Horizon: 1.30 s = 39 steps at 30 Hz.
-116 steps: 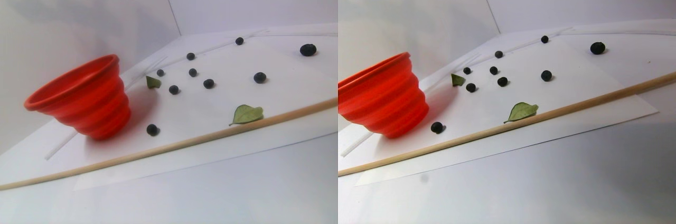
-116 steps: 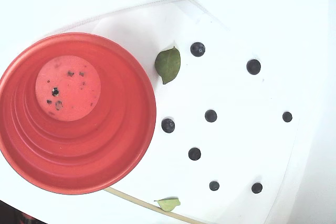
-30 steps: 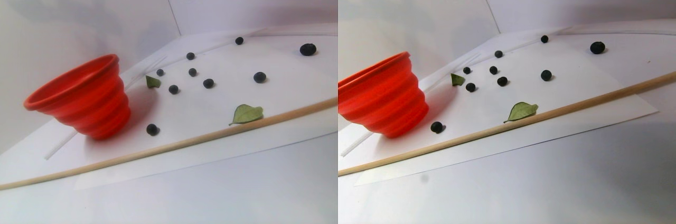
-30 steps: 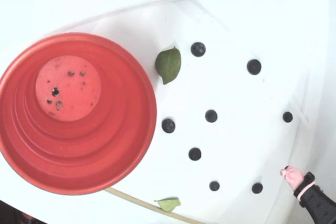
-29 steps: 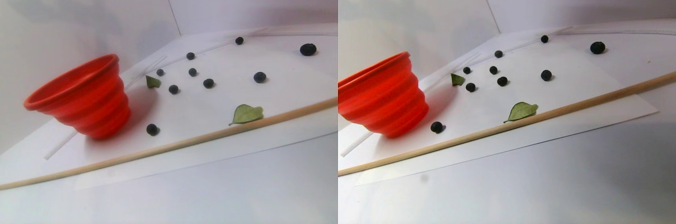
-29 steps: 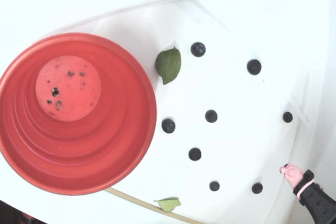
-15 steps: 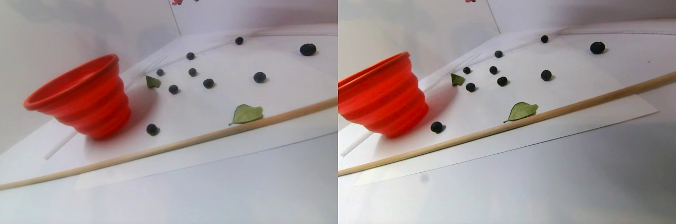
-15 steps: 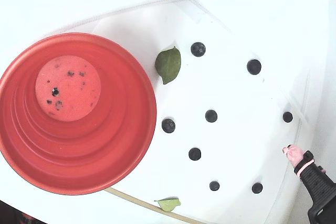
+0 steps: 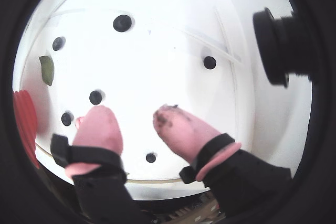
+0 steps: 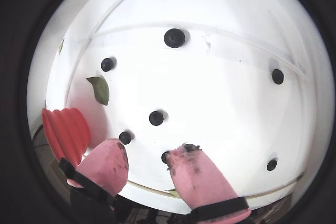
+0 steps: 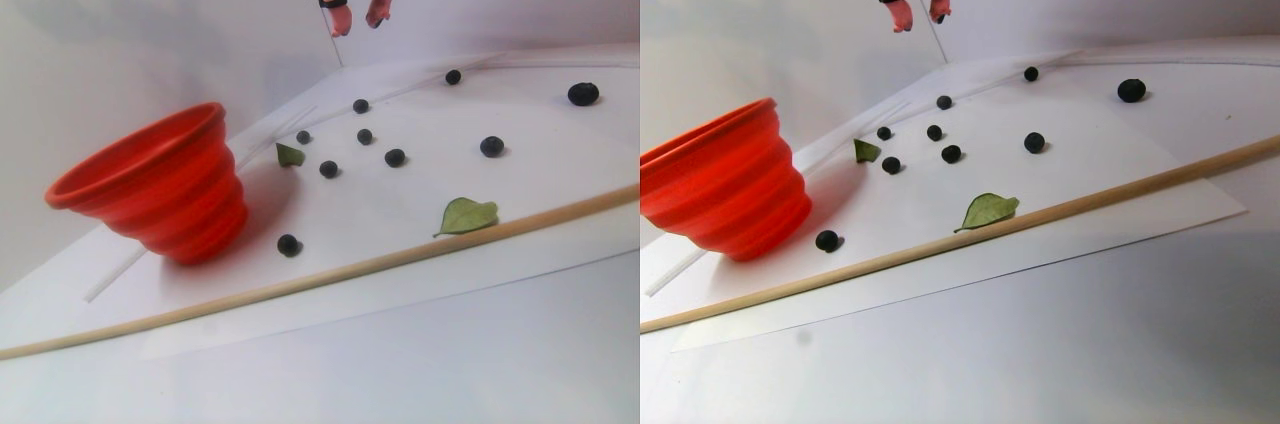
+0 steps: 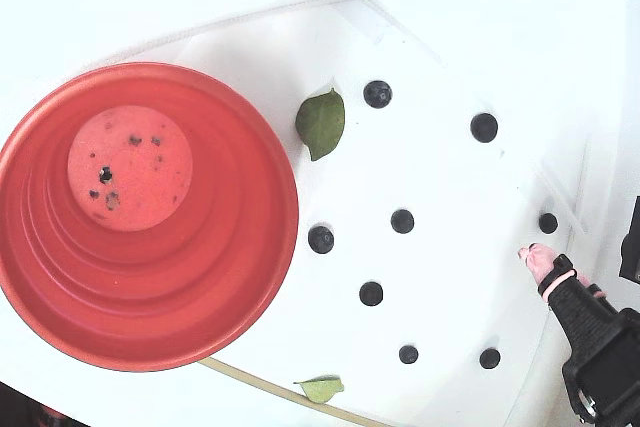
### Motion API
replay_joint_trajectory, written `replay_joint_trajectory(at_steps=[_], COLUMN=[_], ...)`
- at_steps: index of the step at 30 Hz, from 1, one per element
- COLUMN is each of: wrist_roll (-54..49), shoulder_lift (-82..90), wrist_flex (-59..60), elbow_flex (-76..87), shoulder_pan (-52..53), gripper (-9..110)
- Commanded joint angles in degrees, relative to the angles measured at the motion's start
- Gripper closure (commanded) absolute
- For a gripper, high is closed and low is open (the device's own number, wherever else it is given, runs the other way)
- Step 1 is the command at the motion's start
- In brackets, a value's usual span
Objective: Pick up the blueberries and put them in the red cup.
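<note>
The red cup (image 12: 255, 247) stands upright at the left of the fixed view, with only dark specks on its pale bottom. Several blueberries lie loose on the white sheet to its right, among them one (image 12: 320, 239) close to the cup and one (image 12: 548, 222) near the right edge. My gripper (image 11: 357, 24) hangs open in the air above the sheet's far side, with nothing between its pink tips. In the fixed view one pink fingertip (image 12: 533, 255) shows just below the right-edge berry. Both wrist views look down past the open gripper (image 9: 134, 114) (image 10: 150, 149) onto the berries; a sliver of the cup (image 10: 65, 129) shows at the left.
Two green leaves lie on the sheet, one (image 12: 321, 124) by the cup's rim and one (image 12: 320, 388) against a long wooden stick (image 11: 300, 284) along the sheet's near edge. White walls close the back. A black camera (image 9: 283, 45) sticks out beside the gripper.
The gripper has come down from the top of the stereo view and, in the fixed view, moved up the right edge towards a berry. Cup, berries and leaves have not moved.
</note>
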Motion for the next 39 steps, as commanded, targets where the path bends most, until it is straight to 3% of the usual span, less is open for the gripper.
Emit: replay_joint_trajectory(at_steps=[1,39], wrist_roll=[-1.0,-5.4], shoulder_lift=[-0.4,-15.6], wrist_flex=[-3.1,-20.8], elbow_flex=[-1.1,-3.9], shoulder_pan=[0.0,-1.9], gripper=[86,84])
